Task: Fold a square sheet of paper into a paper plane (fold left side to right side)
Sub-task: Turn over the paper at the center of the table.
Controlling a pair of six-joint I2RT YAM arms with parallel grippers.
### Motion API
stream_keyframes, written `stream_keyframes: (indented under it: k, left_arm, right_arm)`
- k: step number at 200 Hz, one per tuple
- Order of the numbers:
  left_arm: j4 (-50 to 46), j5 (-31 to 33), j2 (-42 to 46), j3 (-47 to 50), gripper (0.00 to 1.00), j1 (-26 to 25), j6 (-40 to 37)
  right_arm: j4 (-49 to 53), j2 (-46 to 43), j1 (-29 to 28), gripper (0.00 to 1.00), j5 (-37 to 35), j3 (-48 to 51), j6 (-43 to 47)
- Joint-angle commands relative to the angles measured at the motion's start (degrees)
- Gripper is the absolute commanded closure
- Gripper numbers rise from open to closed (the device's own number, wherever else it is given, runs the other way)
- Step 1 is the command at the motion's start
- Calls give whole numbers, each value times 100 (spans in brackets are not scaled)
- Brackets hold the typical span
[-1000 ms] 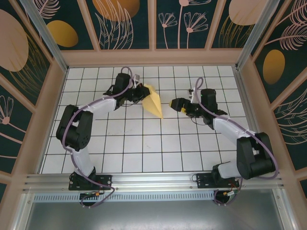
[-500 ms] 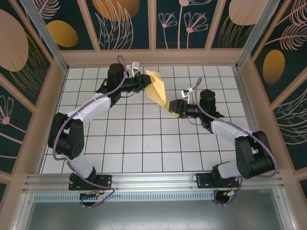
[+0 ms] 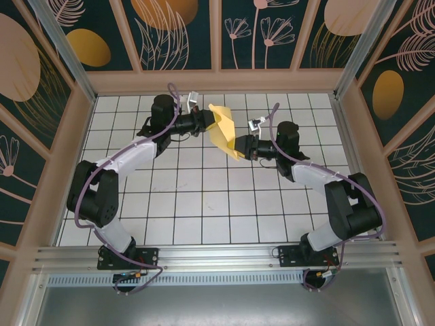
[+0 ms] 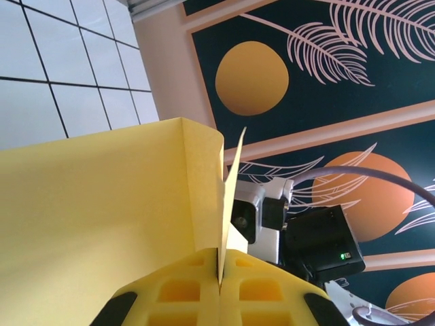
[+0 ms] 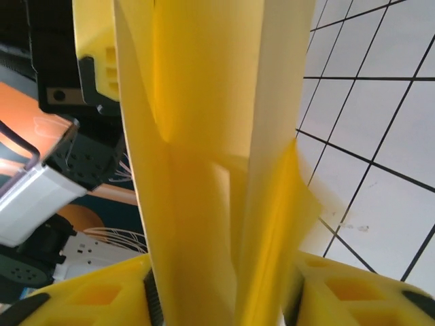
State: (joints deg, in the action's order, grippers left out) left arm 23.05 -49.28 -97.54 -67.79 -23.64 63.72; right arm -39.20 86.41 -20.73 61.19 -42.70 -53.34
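Note:
The yellow paper plane hangs in the air above the far middle of the table, its point aimed down and right. My left gripper is shut on its wide upper left end; in the left wrist view the folded sheet stands pinched edge-on between the yellow pads of that gripper. My right gripper is at the pointed lower end. In the right wrist view the splayed layers of the plane rise between the fingers of the right gripper, which stand well apart, open.
The white grid table lies below both arms. Wooden frame walls with dark leaf panels close the far side and both flanks. The right arm's wrist camera sits just behind the paper in the left wrist view.
The left gripper has lifted the plane higher and carried it slightly back. The right gripper has moved left and now has its fingers around the plane's point.

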Motion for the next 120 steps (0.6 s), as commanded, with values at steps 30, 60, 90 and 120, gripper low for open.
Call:
stream_keyframes:
  k: [30, 60, 90, 120]
  left_arm:
    - [229, -120, -31, 162, 94, -27, 13]
    - [-133, 15, -36, 118, 81, -27, -283]
    - [-1346, 567, 50, -155, 60, -14, -1174]
    - [-2456, 1588, 453, -170, 40, 185, -1877]
  right_arm:
    - [165, -145, 84, 71, -24, -22, 319]
    - [883, -224, 100, 86, -216, -77, 748]
    - [2288, -304, 96, 91, -657, -367, 1644]
    - [4018, -454, -79, 92, -1968, -831, 2722]
